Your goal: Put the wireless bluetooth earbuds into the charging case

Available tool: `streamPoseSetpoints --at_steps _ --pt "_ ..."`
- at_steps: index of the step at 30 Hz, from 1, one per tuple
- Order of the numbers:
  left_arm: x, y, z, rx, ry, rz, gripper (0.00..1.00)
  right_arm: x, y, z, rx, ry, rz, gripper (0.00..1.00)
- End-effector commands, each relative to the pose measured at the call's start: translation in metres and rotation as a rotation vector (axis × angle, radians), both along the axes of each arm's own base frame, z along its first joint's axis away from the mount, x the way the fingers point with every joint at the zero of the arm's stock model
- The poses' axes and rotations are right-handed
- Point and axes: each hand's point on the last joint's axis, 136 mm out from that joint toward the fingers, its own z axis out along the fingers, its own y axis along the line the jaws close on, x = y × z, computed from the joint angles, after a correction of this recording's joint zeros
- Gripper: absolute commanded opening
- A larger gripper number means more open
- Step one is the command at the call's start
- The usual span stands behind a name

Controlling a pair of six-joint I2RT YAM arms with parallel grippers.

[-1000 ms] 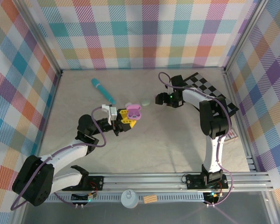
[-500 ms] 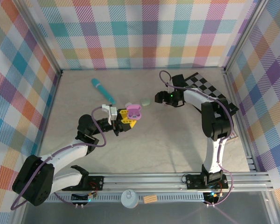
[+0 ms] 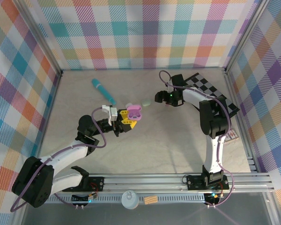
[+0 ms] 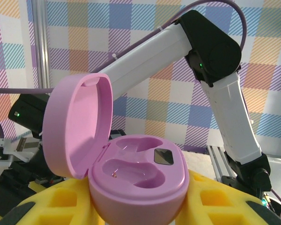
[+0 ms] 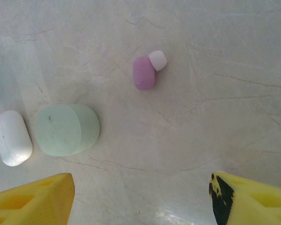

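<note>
While left gripper (image 3: 128, 119) clamps the open pink case (image 4: 140, 178), right gripper (image 5: 140, 199) gapes empty above purple earbud (image 5: 144, 73)

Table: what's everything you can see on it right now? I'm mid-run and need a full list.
charging case: one, pink-purple, lid open, both wells empty, held up off the table
earbud: one, purple with a pale tip, lying on the table
green piece: one, pale green, rounded, on the table near the earbud
white piece: one, white, oval, beside the green piece
stick: one, teal, far left part of the table
checkered board: one, black and white, far right corner
table: one, pale marbled top, plaid walls around it
left gripper: yellow pads, shut on the charging case
right gripper: yellow pads, open, over the earbud
</note>
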Motion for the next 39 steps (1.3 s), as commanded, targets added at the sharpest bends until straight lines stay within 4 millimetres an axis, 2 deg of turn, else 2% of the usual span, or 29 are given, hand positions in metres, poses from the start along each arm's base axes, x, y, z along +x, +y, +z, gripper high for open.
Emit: streamPoseSetpoints --at_steps 1,11,18,23,31,39 --pt "-0.003 0.002 0.013 -0.007 -0.052 -0.012 0.32 0.008 -0.004 -0.002 -0.013 0.001 -0.007 0.76" --pt "-0.003 0.002 0.014 -0.005 -0.051 -0.013 0.32 0.015 -0.008 -0.003 -0.047 -0.001 0.001 0.76" --pt "-0.004 0.003 0.014 -0.003 -0.053 -0.011 0.33 0.012 -0.014 0.023 -0.057 -0.042 -0.012 0.77" --pt "-0.005 0.003 0.014 -0.004 -0.057 -0.013 0.33 0.006 -0.021 -0.003 -0.086 0.051 -0.013 0.78" --pt "-0.008 0.005 0.013 0.0 -0.056 -0.006 0.33 -0.004 -0.005 -0.019 -0.005 0.107 0.052 0.79" --pt "-0.009 0.006 0.013 0.008 -0.061 -0.004 0.33 -0.013 0.011 -0.001 0.091 0.08 0.129 0.78"
